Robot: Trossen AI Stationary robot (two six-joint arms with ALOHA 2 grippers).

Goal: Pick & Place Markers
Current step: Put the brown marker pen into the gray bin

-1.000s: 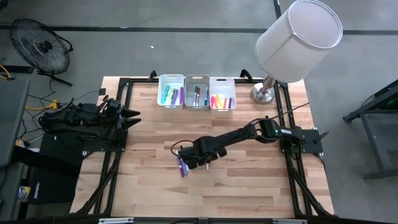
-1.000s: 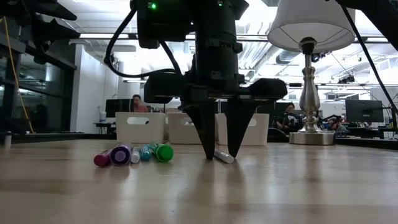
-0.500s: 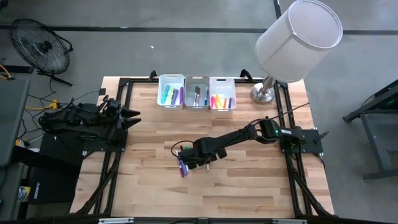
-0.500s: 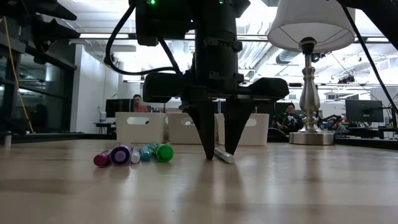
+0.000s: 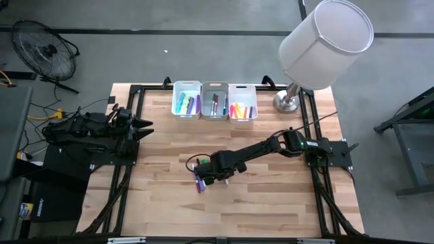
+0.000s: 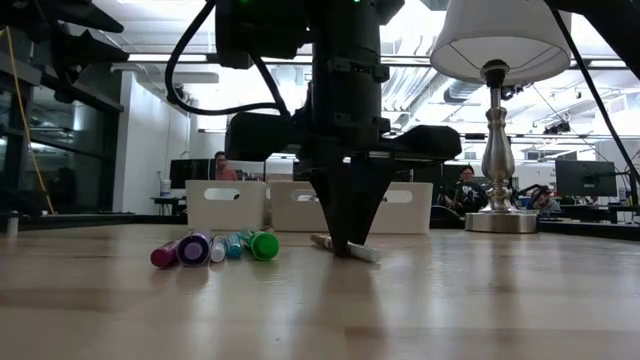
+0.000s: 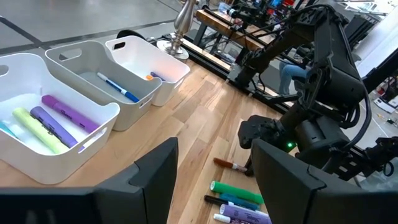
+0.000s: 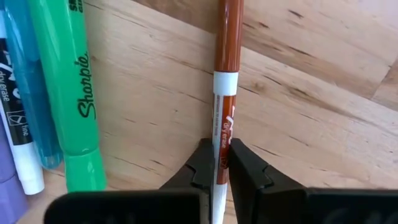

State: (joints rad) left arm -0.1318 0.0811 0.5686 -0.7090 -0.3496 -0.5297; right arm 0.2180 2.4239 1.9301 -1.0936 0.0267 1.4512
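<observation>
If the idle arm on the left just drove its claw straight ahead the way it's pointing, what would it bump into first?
Probably the right arm, which sits across the table in line between the left gripper's open fingers, bent down over the loose markers. The white bins lie off to one side. Depth is hard to judge, so it might pass over them.

Cut off by the edge in the right wrist view: both ends of the red-brown marker, the green marker at its far end, and a purple marker showing only as a sliver in the corner, with the right tool closed on the red-brown one and covering its lower barrel. From above, too small to separate: the loose markers on the table, partly under the right arm, and those inside the three white bins. Blurred in the low view: people at desks beyond the table, with the lamp clipped at the top.
</observation>
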